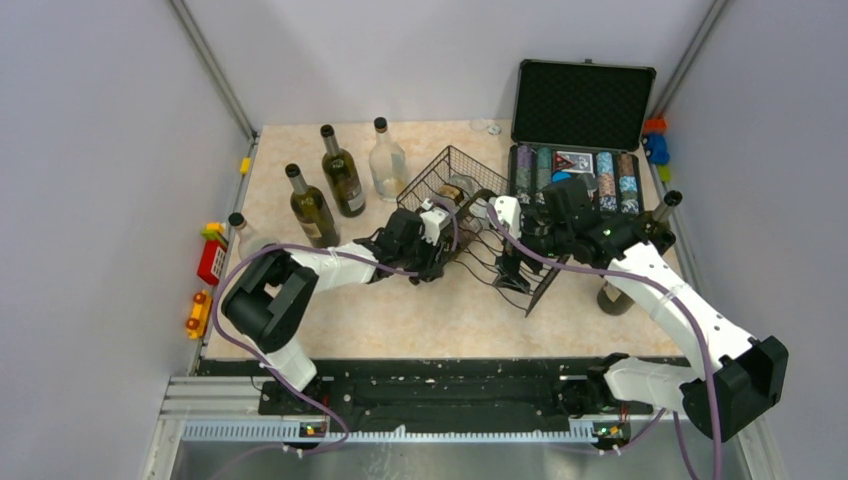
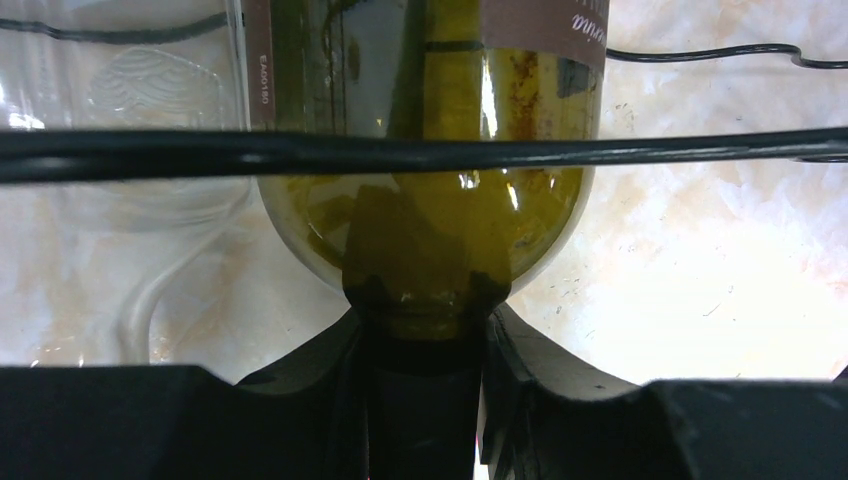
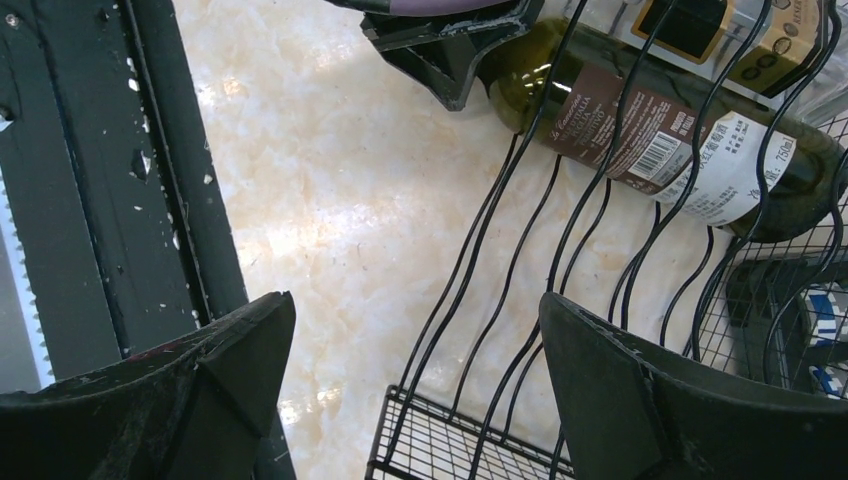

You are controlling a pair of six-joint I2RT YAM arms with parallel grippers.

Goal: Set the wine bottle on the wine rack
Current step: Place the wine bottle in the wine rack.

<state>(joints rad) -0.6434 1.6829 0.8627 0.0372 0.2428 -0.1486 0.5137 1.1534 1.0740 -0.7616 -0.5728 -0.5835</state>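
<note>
The black wire wine rack (image 1: 478,215) stands mid-table. A green wine bottle (image 3: 640,130) with a brown and white label lies on its side across the wavy wires of the wine rack (image 3: 520,300). My left gripper (image 2: 420,335) is shut on the neck of the wine bottle (image 2: 420,200), at the rack's left side (image 1: 432,258). A rack wire (image 2: 300,152) crosses in front of the bottle's shoulder. My right gripper (image 3: 415,335) is open and holds nothing, hovering over the rack's near end (image 1: 512,268).
A clear bottle (image 2: 120,100) lies in the rack beside the green one. Two green bottles (image 1: 310,210) (image 1: 342,175) and a clear one (image 1: 387,160) stand at back left. An open black case (image 1: 580,110) of chips is behind the rack; another bottle (image 1: 655,215) stands at right.
</note>
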